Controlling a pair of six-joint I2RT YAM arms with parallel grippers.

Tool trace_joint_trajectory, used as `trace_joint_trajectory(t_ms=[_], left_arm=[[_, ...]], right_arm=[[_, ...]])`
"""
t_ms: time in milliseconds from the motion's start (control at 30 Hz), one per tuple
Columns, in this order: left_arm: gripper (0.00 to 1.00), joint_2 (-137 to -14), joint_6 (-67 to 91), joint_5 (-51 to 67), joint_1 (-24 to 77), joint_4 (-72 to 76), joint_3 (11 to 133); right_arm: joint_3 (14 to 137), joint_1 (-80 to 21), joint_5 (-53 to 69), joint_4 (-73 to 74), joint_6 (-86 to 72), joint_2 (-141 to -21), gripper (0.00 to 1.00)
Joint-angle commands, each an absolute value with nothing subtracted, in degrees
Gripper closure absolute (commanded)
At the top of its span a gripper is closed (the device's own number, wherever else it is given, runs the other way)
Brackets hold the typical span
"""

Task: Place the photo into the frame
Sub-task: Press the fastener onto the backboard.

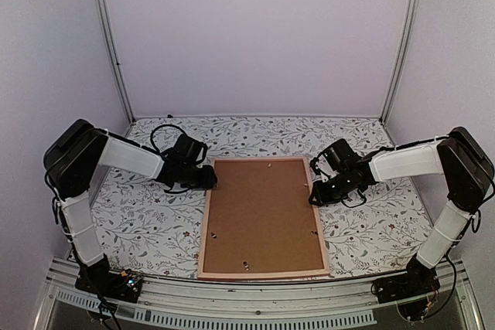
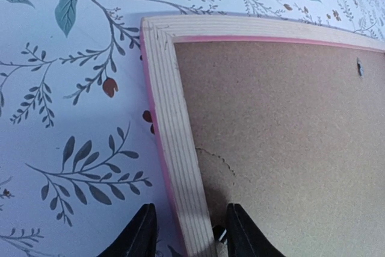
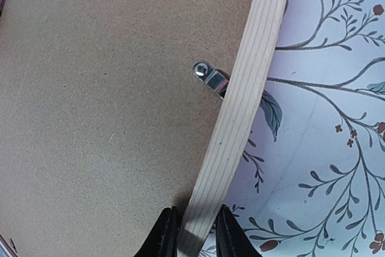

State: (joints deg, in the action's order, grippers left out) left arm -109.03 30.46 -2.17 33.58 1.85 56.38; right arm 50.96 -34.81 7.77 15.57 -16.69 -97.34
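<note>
Wood rails of the frame point(image 1: 261, 273) look stiff and light; right gripper point(image 3: 194, 224) pinches the right rail, left gripper point(image 2: 191, 224) loosely straddles the left one.

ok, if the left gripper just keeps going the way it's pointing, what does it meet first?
Most likely the frame: the left gripper stands open astride its wooden side rail. One finger would come down on the floral table cover, the other on the brown backing board. How near is unclear.
</note>
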Motion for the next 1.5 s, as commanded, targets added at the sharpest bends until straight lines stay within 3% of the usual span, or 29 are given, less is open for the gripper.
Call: trace_joint_trajectory(t_ms=[0, 467, 1467], left_arm=[[0.59, -107.4, 30.1, -3.5, 33.7, -1.4, 53.2], [0.42, -104.4, 31.4, -0.9, 33.6, 3.5, 51.2], [0.52, -106.1, 30.8, -2.5, 32.1, 3.6, 51.9]], right_arm=[[50.5, -35.2, 8.8, 16.6, -14.5, -97.5, 0.77], [50.6, -35.2, 8.9, 16.6, -14.5, -97.8, 0.77], [49.7, -35.1, 8.9, 16.4, -14.7, -97.8, 0.77]])
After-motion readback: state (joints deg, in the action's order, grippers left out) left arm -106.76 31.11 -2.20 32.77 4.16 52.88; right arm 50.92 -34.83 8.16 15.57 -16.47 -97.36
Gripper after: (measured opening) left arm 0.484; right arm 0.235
